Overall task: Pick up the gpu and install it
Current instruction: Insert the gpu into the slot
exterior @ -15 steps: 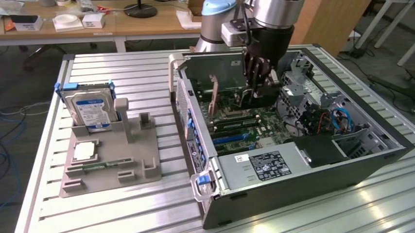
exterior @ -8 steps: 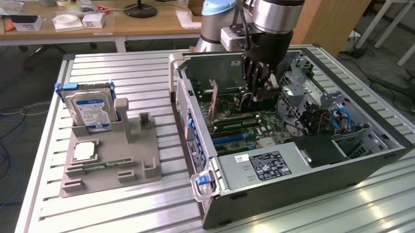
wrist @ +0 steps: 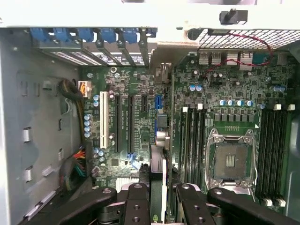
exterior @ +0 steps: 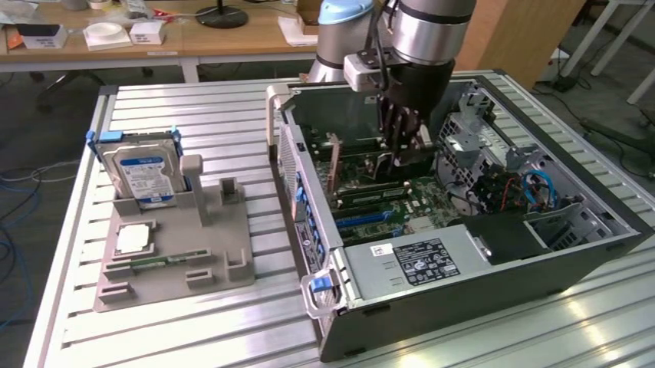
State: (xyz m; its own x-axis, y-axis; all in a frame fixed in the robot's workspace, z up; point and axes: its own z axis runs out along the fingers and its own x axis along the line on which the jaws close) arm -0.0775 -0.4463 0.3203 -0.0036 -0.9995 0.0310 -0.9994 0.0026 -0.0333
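Fingers (wrist: 137, 206): 2, black, mine, clenched on the gpu (wrist: 157, 161), which stands edge-on between them. My gripper (exterior: 401, 153) is lowered inside the tower case (exterior: 492, 307), above the motherboard (wrist: 140, 84).

Item 1, gpu: held upright inside the case. By my judgement it is not seated. Its lower edge hangs between the 2 long black expansion slots (wrist: 118, 124) and the bank of memory slots (wrist: 192, 136), and is not over either black slot.

Item 2, white expansion slot (wrist: 101, 119): inside the case, just beside the black pair, on the side away from the gpu.

Item 3, blue slot latches (wrist: 93, 35): a row along the case's rear wall, at the end of the expansion slots.

Item 4, CPU socket (wrist: 230, 159): inside the case, empty, beyond the memory slots from the gpu.

Item 5, hard drive (exterior: 143, 172): upright in a grey fixture (exterior: 174, 261), outside the case on the exterior view's left, well apart from it.

Step in hand, as I judge it: the pick-up is done and the install is at the alignment stage.

Requirement for the next move: the card's edge must sit parallel to and directly over 1 black slot, with its bracket end toward the case's rear wall. The press must then go straight down, because a skewed entry could bind.
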